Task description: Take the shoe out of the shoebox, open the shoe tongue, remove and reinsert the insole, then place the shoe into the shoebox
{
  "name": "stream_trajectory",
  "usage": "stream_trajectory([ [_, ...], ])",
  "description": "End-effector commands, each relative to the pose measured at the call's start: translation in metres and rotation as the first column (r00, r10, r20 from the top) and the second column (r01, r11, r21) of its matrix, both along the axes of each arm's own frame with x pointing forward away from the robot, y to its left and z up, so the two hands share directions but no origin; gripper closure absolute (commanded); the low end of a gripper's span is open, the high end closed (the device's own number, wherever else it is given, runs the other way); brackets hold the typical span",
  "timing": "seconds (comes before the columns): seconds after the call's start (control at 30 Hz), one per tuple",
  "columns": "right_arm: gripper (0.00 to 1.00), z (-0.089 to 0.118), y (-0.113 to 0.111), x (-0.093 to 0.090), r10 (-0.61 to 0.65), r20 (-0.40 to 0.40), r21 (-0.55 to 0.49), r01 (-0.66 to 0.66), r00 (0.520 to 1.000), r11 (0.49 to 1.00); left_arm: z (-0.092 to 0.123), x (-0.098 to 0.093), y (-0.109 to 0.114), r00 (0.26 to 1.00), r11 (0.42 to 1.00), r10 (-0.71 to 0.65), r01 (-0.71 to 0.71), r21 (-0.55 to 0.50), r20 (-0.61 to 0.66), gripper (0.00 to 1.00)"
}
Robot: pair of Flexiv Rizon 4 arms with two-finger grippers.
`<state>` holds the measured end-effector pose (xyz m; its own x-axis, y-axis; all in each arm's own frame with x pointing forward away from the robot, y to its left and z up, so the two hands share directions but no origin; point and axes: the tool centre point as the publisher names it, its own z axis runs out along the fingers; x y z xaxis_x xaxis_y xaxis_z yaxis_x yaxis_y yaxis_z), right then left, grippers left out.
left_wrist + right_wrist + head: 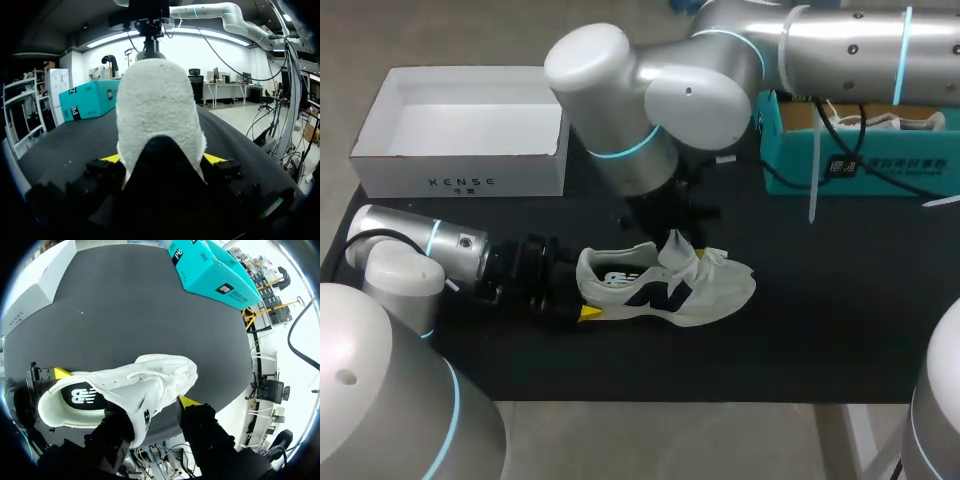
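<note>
The left pincer [162, 159] squeezes the heel of the white cloth sneaker [670, 285]. The right pincer [155, 410] is open, with the sneaker's tongue [145, 402] between its fingers.

The shoe [665, 285], a white sneaker with a dark side logo, sits on the black table [820, 330] with its toe pointing right. The left claw [162, 160] grips its heel from both sides. Its tongue [678, 248] stands pulled up, showing the dark printed insole [80, 396] inside. The white shoebox [460, 182] stands open at the far left, well apart.
</note>
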<state>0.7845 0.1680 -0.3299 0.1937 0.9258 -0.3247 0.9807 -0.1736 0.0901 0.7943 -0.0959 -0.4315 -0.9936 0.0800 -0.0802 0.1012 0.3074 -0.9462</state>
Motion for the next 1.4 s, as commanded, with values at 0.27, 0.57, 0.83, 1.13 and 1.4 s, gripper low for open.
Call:
stream_trajectory([
  [0.27, 0.27, 0.012, -0.004, 0.01, -0.094, 0.1, 0.058, 0.089, 0.99, 0.994, -0.001, -0.002, -0.001, 1.0, 1.0, 0.002, -0.002, 0.002, 0.001, 1.0],
  [0.57, 1.0, 0.011, -0.002, 0.026, -0.077, 0.114, 0.09, 0.067, 0.99, 0.994, -0.001, -0.002, -0.001, 1.0, 1.0, 0.002, -0.002, 0.002, 0.001, 1.0],
  [0.83, 1.0, 0.008, -0.027, 0.021, -0.133, 0.108, 0.127, 0.119, 0.985, 0.985, -0.001, -0.002, -0.001, 1.0, 1.0, 0.002, -0.002, 0.002, 0.001, 1.0],
  [1.13, 1.0, 0.002, -0.055, 0.006, -0.202, 0.113, 0.189, 0.178, 0.973, 0.966, -0.001, -0.002, -0.001, 1.0, 1.0, 0.002, -0.002, 0.002, 0.001, 1.0],
  [1.4, 1.0, -0.004, -0.062, 0.004, -0.228, 0.121, 0.23, 0.196, 0.966, 0.953, -0.001, -0.002, -0.001, 1.0, 1.0, 0.002, -0.002, 0.002, 0.001, 1.0],
])
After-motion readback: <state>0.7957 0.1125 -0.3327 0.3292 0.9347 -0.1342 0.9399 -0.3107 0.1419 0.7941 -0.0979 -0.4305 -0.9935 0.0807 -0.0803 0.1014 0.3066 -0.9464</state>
